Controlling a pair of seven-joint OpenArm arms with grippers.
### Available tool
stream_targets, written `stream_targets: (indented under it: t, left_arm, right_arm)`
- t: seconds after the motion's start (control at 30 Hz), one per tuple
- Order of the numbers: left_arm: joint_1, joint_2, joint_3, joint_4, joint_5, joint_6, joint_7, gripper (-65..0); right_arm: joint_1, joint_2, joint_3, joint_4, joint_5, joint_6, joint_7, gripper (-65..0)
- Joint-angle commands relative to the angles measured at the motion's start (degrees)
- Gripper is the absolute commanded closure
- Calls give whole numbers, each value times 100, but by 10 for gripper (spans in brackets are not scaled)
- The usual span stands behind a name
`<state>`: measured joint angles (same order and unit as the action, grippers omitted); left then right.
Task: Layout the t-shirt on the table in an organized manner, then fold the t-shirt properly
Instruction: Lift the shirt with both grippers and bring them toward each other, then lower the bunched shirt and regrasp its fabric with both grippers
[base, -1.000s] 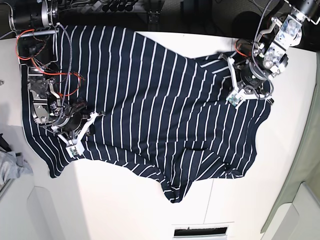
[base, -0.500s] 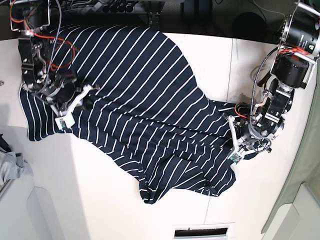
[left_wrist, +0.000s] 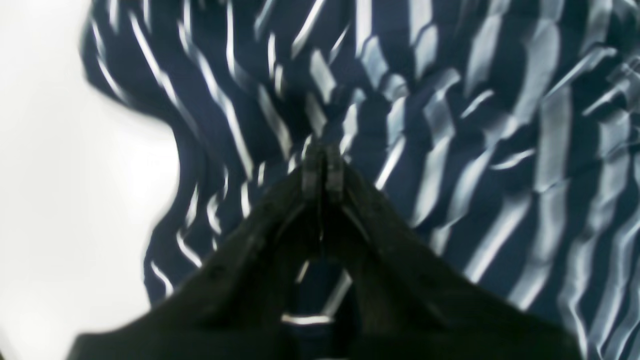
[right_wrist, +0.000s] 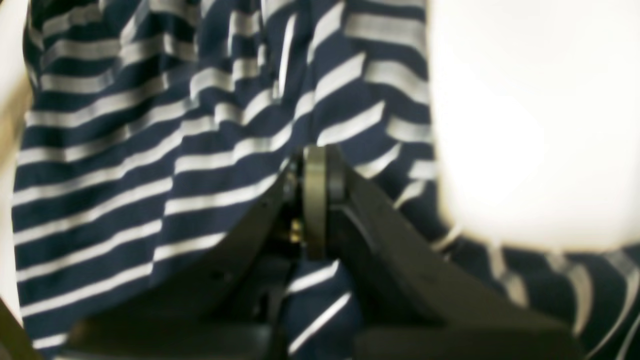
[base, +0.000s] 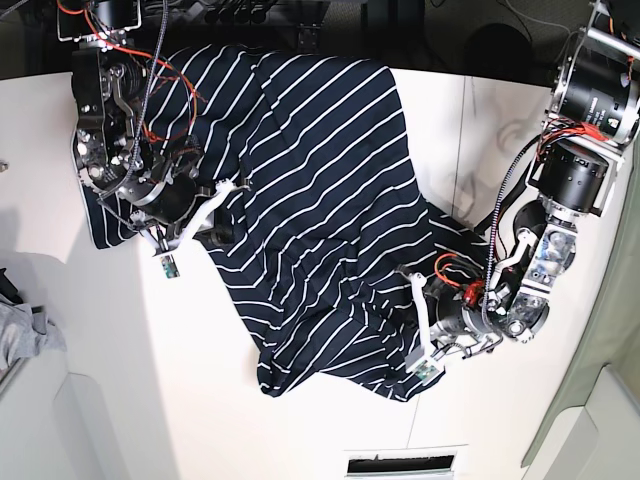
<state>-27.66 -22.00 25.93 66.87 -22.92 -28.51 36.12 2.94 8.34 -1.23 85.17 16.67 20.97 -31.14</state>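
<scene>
The dark navy t-shirt (base: 320, 180) with thin white stripes lies bunched on the white table (base: 200, 400), running from the back middle to the front middle. My right gripper (base: 218, 212), on the base view's left, is shut on the shirt's left edge. In the right wrist view the gripper (right_wrist: 315, 165) pinches striped fabric (right_wrist: 125, 165). My left gripper (base: 412, 335), on the base view's right, is shut on the shirt's front right part. In the left wrist view the gripper (left_wrist: 322, 167) is closed on wrinkled fabric (left_wrist: 450, 150).
A small grey cloth (base: 22, 335) lies at the left edge. A slot (base: 400, 463) sits in the table's front edge. A thin dark seam (base: 462, 140) runs across the table on the right. Dark equipment stands along the back edge.
The left gripper has dragged its part of the shirt forward and toward the middle. The right gripper has moved back and to the right. The shirt has gone from spread wide to a narrower bunched shape.
</scene>
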Motion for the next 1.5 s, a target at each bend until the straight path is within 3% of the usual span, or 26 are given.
stream_targets:
  t: [0.0,0.1,0.2,0.27,0.4,0.53,0.67,0.8,0.9,1.1,1.2,1.47]
  left_arm:
    - [-11,-192,-35,365,-262,-181,79,0]
    - [509,-507,-35,1222,-1027,-721,315,0]
    - [1128,-573,-35,1766,-1119,-772,323,0]
    - [1589,-498,-35,1985,-1123,-776,323,0]
    - [2524,-188,-35,2212,-1119,-848,332,0]
    - [3097,216,-35,2201,-927,-907,310,0]
    - [3257,402,-35,2072,-138,-811,313,0]
    - [3036,243,-57,1637,459,-212,363,0]
    - [2662,-76,-57,1117,496,208,380,0]
    - [1744,-428,-57,101,721,234,315,0]
    - [1143,-433,-57,-433,1036,236,33,0]
    - [15,-260,-55,-1106,1058,234,-186,0]
  right_arm:
    - [232,-61,9,55,66,20,120,0]
    - [734,-271,7,-313,0,24,153,0]
    - [1429,-501,2,-1117,-76,28,387,0]
    - [1930,-636,4,-1779,-227,109,487,0]
    - [2702,-879,-17,-3034,-302,612,490,0]
    - [3171,-1108,-247,-4116,-730,649,756,0]
    - [3283,-1075,-708,-4601,-1102,643,831,0]
    - [3244,-752,-1010,-4607,-1259,634,822,0]
    - [3244,-485,-1032,-4607,-1222,634,824,0]
    - [3209,-48,-1029,-4605,-356,656,125,0]
    - [2981,111,-1029,-4529,42,957,2,0]
    - [1248,122,-1025,-3067,741,994,-208,0]
